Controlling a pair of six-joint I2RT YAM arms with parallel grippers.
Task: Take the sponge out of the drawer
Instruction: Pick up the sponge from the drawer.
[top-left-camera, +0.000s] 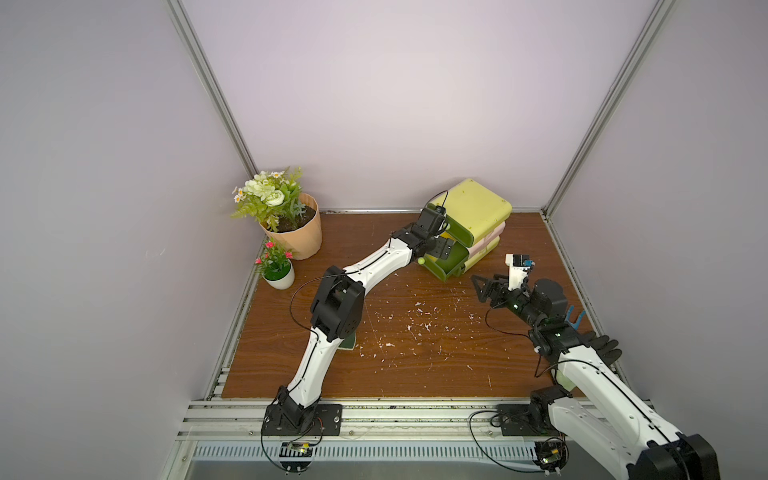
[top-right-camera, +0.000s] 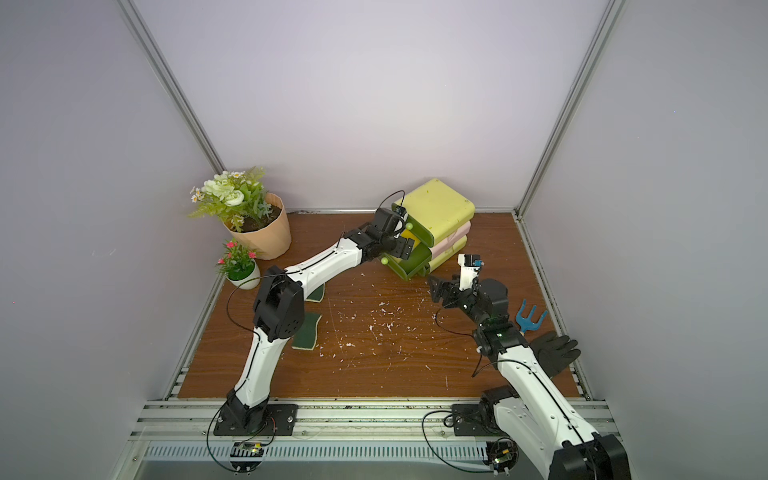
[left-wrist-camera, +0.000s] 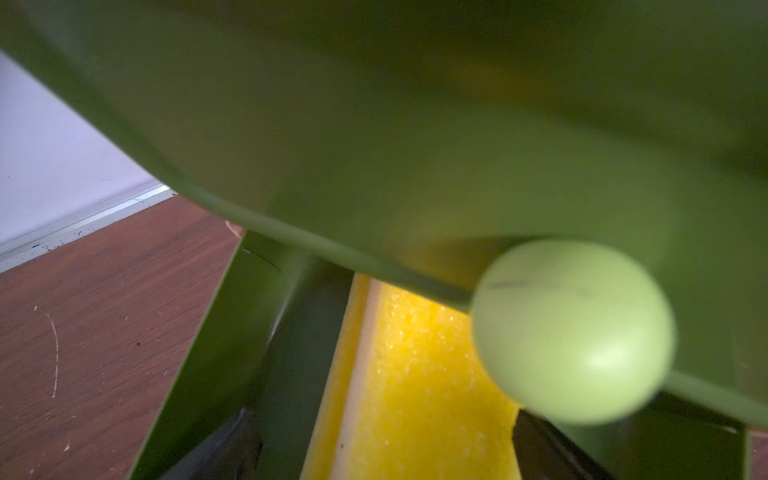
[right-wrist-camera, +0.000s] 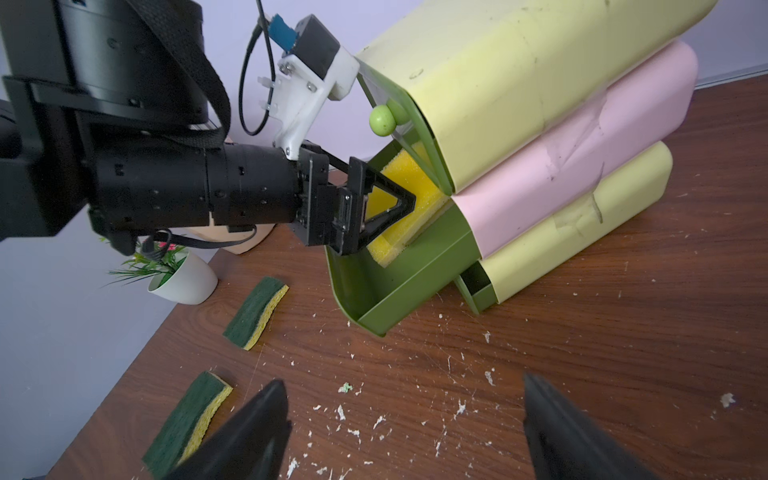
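1. Sponge (right-wrist-camera: 409, 195), yellow, lies in the middle drawer (right-wrist-camera: 399, 291) of the cabinet (right-wrist-camera: 540, 124). That drawer stands well out. The sponge's far end is hidden behind the top drawer's front.
2. Left gripper (right-wrist-camera: 395, 208) reaches into the open drawer from the cabinet's front, directly over the sponge. In the left wrist view its fingers (left-wrist-camera: 232, 449) are spread apart, one on each side of the sponge. Whether they touch it cannot be told.
3. Right gripper (right-wrist-camera: 403, 382) hovers over the table (right-wrist-camera: 602, 374) in front of the cabinet, near the open drawer. Its fingers are wide apart with nothing between them.
4. Knob (right-wrist-camera: 382, 118), pale green, sits on the top drawer's front, above the sponge.
5. Bottom drawer (right-wrist-camera: 478, 286) stands slightly out of the cabinet.
6. Two green-backed sponges (right-wrist-camera: 255, 313) (right-wrist-camera: 189, 419) lie flat on the table, well in front of the cabinet and apart from each other.
7. White crumbs (right-wrist-camera: 415, 415) are scattered over the table in front of the cabinet.
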